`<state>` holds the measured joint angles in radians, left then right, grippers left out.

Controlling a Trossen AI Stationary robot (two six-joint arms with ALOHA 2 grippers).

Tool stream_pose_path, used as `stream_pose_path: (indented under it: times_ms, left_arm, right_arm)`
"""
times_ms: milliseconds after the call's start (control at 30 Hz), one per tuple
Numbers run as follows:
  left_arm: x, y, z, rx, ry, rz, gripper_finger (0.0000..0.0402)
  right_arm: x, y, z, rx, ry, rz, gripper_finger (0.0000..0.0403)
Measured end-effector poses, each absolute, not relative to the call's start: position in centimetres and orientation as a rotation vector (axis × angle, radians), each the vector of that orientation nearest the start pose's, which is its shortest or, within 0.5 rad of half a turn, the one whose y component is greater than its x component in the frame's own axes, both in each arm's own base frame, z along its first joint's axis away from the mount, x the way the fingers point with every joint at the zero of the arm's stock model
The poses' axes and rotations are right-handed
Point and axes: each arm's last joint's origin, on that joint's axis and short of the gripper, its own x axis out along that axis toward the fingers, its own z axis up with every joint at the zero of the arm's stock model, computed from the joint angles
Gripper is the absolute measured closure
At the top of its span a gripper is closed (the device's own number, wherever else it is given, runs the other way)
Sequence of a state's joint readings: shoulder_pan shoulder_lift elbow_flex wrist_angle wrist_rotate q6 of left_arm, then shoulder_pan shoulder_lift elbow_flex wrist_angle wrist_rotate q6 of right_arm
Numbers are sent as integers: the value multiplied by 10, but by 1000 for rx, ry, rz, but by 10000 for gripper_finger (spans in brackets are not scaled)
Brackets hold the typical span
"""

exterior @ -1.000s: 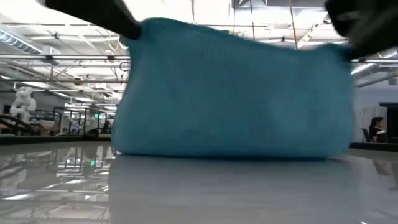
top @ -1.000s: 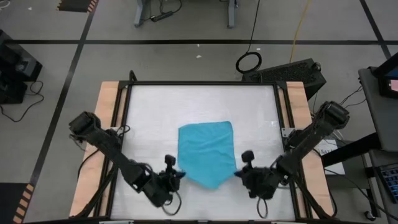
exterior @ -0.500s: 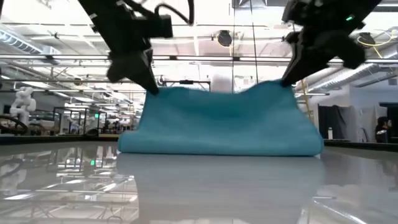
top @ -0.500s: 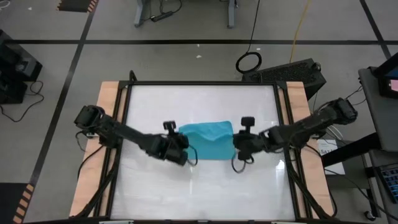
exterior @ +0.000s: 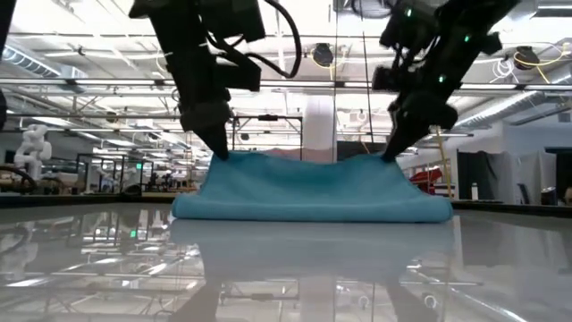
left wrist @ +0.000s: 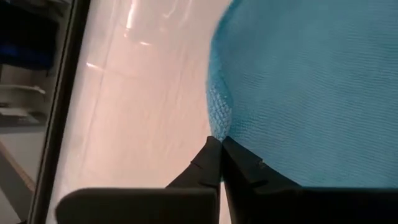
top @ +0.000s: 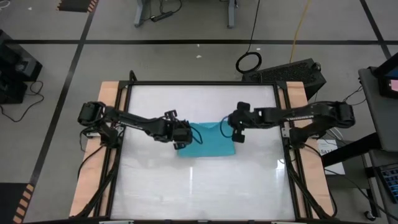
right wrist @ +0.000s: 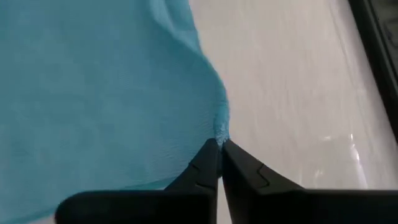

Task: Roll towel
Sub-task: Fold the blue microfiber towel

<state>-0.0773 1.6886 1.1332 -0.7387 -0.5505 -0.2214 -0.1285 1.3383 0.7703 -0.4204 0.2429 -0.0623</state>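
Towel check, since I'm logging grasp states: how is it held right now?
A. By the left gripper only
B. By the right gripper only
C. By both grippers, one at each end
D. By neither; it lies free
C: the left gripper and the right gripper are each shut on an edge of the towel.

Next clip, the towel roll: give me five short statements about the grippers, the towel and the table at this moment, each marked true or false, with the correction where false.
1. Both grippers are shut on the towel. True: the left gripper and the right gripper each pinch an edge.
2. The towel lies spread out in a single flat layer. False: it is folded over on itself, a low bundle on the white table.
3. The towel sits near the middle of the table. True.
4. The right gripper holds the towel alone, the left arm waiting off the table. False: both arms reach in, one at each end of the towel.
5. The towel is red. False: it is turquoise blue.
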Motion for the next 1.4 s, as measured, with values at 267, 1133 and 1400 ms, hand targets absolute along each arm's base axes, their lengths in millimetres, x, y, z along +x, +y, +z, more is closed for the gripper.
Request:
stream_pose_path:
  times_ms: [267, 1133, 1400]
  left_arm:
    - [321, 9, 190, 175, 1131, 502, 282]
    - [335, -57, 170, 18, 1094, 141, 165]
    - [340, -56, 141, 38, 1181, 160, 165]
  right_arm:
    - [253, -73, 166, -24, 1017, -319, 314]
    - [261, -63, 170, -68, 915, 33, 255]
    - [274, -52, 134, 9, 1005, 150, 264]
